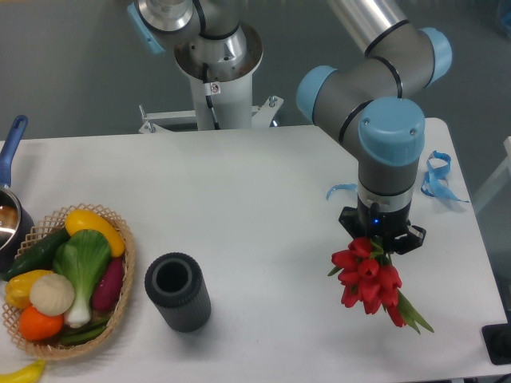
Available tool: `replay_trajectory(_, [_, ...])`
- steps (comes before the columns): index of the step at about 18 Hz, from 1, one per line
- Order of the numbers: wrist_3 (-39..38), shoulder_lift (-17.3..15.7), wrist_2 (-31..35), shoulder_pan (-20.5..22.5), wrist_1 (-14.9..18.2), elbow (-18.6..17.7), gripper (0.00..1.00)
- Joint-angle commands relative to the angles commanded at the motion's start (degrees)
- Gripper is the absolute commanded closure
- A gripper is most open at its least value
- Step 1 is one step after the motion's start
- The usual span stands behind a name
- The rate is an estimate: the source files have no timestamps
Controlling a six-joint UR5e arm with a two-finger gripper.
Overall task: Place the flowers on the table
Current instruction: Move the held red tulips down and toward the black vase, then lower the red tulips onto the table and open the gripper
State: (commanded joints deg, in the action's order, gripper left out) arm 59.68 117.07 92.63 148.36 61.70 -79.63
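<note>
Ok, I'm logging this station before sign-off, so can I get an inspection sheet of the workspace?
Surface: white table, no spills seen.
Job's things: flowers, red tulips, hanging under the tool, stems trailing to the lower right.
Clutter: wicker basket of vegetables at left; dark ribbed cylinder upright beside it; pot at left edge; blue ribbon at right edge.
Grippers: tool over the right side, fingers visible above the blooms.
Cables: black cable on the arm's base column.
Surroundings: grey floor.
</note>
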Motion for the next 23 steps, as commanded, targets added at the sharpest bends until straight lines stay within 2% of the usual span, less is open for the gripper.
replay_trajectory(16, [-0.70,3.08,-1.57,-1.93,-0.88,-1.32,0.73])
replay_trajectory(18, [-0.79,3.87,-3.42,-2.11,-1.23,-1.23,0.69])
replay_trajectory(21, [-0.70,4.57,-3.78,-2.29,-1.41,-1.32,0.56])
replay_trajectory(23, [-0.79,4.84,-3.69,-2.63,-1.49,-1.32,0.52])
